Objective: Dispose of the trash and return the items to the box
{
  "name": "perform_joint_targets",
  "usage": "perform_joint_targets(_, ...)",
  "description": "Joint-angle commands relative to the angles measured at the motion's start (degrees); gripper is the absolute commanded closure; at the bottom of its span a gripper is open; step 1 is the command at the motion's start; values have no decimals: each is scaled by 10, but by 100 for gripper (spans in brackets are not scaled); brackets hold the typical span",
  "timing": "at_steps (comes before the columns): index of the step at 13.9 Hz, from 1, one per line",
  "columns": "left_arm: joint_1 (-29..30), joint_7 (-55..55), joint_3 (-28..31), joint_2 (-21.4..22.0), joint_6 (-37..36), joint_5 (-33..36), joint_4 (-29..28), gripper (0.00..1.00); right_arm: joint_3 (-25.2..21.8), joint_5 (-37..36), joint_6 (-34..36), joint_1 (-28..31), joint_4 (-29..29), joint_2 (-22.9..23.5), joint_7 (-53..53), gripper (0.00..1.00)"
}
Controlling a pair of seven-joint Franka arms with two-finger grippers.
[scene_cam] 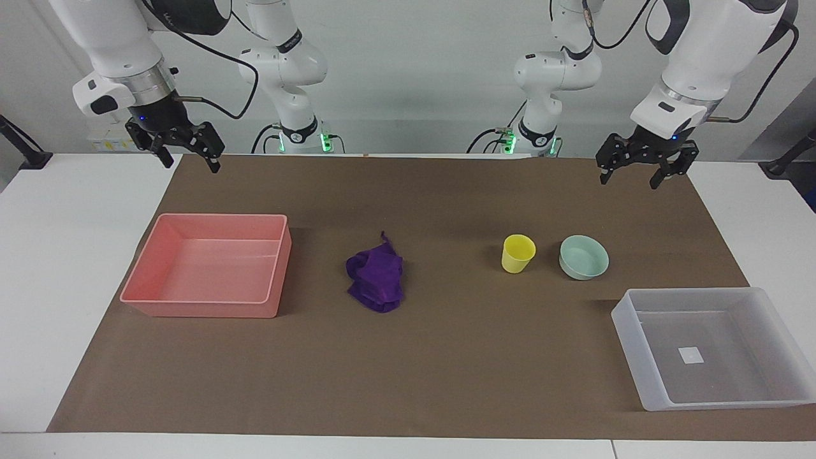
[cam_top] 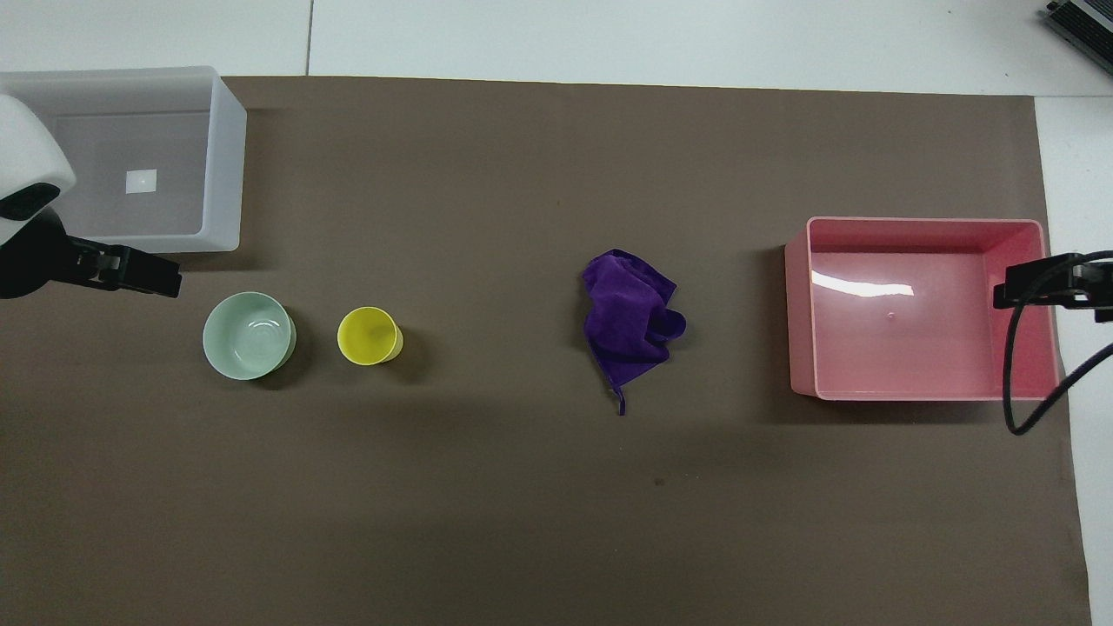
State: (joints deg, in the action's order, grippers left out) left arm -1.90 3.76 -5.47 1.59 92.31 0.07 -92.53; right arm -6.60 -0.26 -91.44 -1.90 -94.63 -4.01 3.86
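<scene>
Lying crumpled near the middle of the table (scene_cam: 25, 268), one purple cloth (scene_cam: 376, 282) shows deep wrinkled folds and a thin tail of fabric pointing toward the robots. No brand, label or readable writing shows on anything; the only mark is a small white square (scene_cam: 690, 355) on the floor of the clear bin (scene_cam: 644, 370). Counted out, there is one cloth, one yellow cup (scene_cam: 517, 253), one mint-green bowl (scene_cam: 583, 257), and two bins. The cup stands upright with its mouth up, just beside the bowl and not touching it; the bowl is shallow, round and a little wider than the cup, and sits on the side toward the left arm's end. Both lie between the cloth and the clear bin, which is translucent and whitish, with low walls, farther from the robots than the bowl at the left arm's end of the table. The pink bin (scene_cam: 210, 306) sits at the right arm's end, well apart from the cloth, with nothing inside it. A brown mat (scene_cam: 446, 382) covers the table under all of these. The left end effector (scene_cam: 633, 172) hangs in the air over the left arm's end of the mat, its fingers spread wide and holding nothing. The right end effector (scene_cam: 191, 156) hangs over the pink bin at its own end, fingers likewise wide apart and empty.
</scene>
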Motion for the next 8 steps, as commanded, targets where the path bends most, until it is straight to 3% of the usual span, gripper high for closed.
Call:
perform_joint_targets(1, -4, -2, 6, 6, -9, -4, -5, 0, 2, -1, -1, 5, -17, -17, -23, 0)
perform_joint_targets(8, -7, -5, 5, 15, 14, -3, -29, 0, 2, -1, -3, 4, -22, -18, -22, 0)
